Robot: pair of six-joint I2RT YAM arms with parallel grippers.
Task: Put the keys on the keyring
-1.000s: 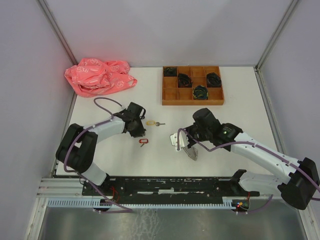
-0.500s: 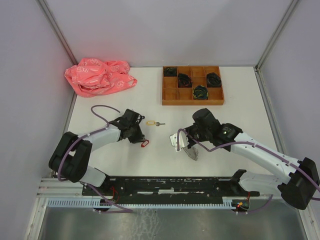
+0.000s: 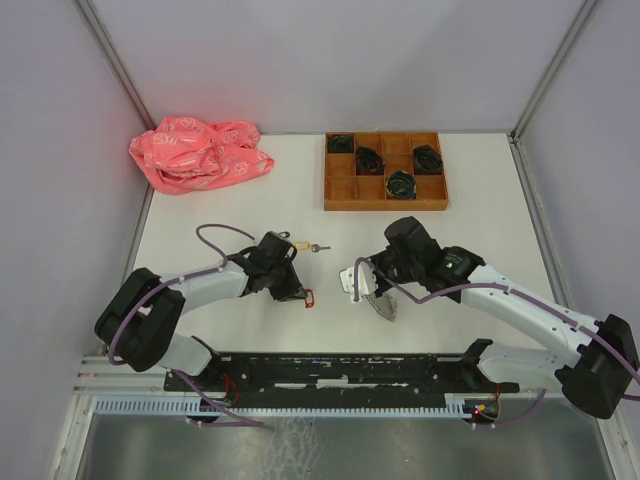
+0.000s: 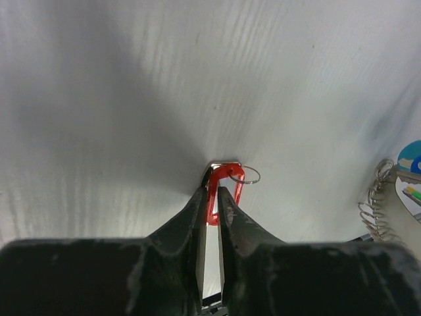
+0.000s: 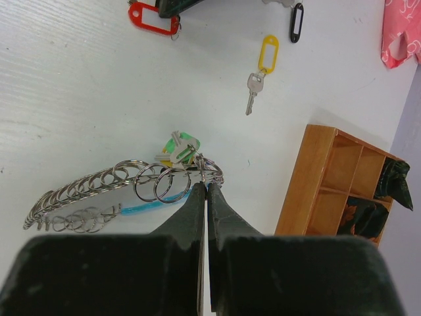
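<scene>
Pinching the red-tagged key (image 3: 308, 298) by its plastic tag, the left gripper (image 4: 214, 191) has its fingers (image 4: 191, 217) pressed on the tag's two sides. A small split ring pokes out past the tips. This key is out in front of the wooden tray (image 3: 385, 205), off its left corner and well apart from it. Can't tell if it touches the table (image 3: 450, 240).

The right gripper (image 5: 205, 187) is pressed together on the keyring (image 5: 131, 181), nipping the hoop where green and yellow tags bunch. The light-blue section runs just beside the jaws. The keyring sits in front of the tray, about level with its middle and well apart from it.

The yellow-tagged key (image 5: 263, 62) lies flat and loose in front of the tray's left end, nearer the tray than the red one. The pink bag (image 3: 200, 152) is left of the tray. Black coiled bundles (image 3: 401, 183) sit in some tray compartments.
</scene>
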